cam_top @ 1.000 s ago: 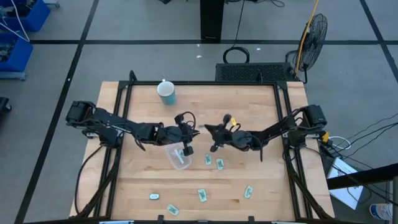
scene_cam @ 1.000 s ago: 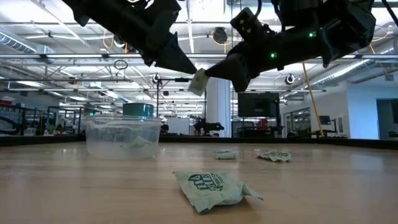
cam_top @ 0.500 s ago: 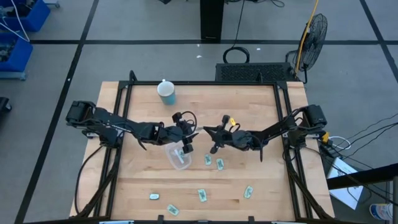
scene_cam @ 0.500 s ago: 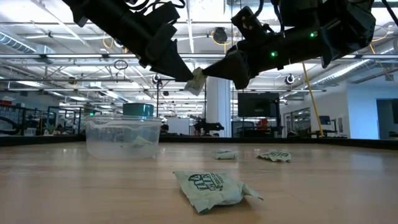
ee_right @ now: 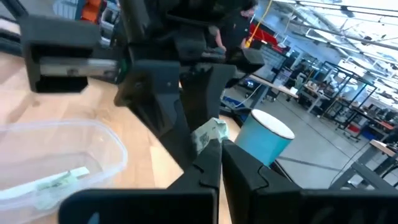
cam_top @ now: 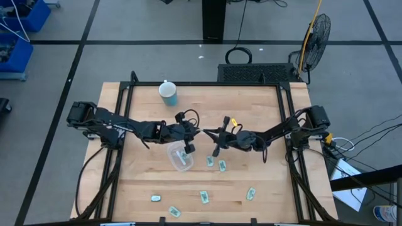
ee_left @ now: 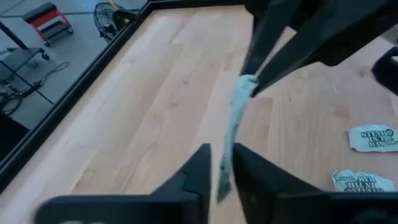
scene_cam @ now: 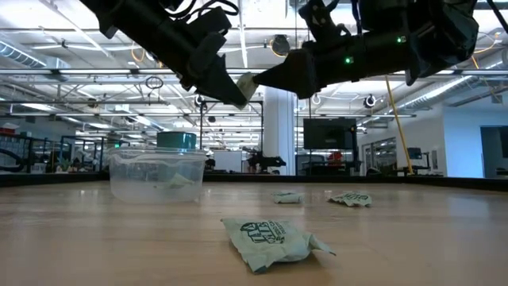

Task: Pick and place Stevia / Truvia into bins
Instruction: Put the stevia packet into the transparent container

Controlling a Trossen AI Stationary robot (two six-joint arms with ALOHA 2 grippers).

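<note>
**Both grippers meet at one sachet in mid-air**

The left gripper [scene_cam: 235, 89] and the right gripper [scene_cam: 255, 79] meet tip to tip above the table [cam_top: 264, 107], the right clenched on one end of a pale sachet [scene_cam: 245, 83], the left still closing around the other. In the left wrist view that sachet [ee_left: 235, 124] runs lengthwise from between the left fingers up to the right fingers' tips. No print on it can be read.

The clear bin [scene_cam: 156, 175] stands below and to the side of the left fingers, with a sachet lying inside [ee_right: 59, 182].

Loose packets lie on the wood beyond the right fingers; two [ee_left: 371, 137] [ee_left: 357, 180] carry dark-green lettering that looks like "STEVIA IN THE RAW". The nearest crumpled one [scene_cam: 268, 241] shows a round green emblem, its words unreadable.

A light blue cup [ee_right: 262, 142] stands behind the fingers.
</note>
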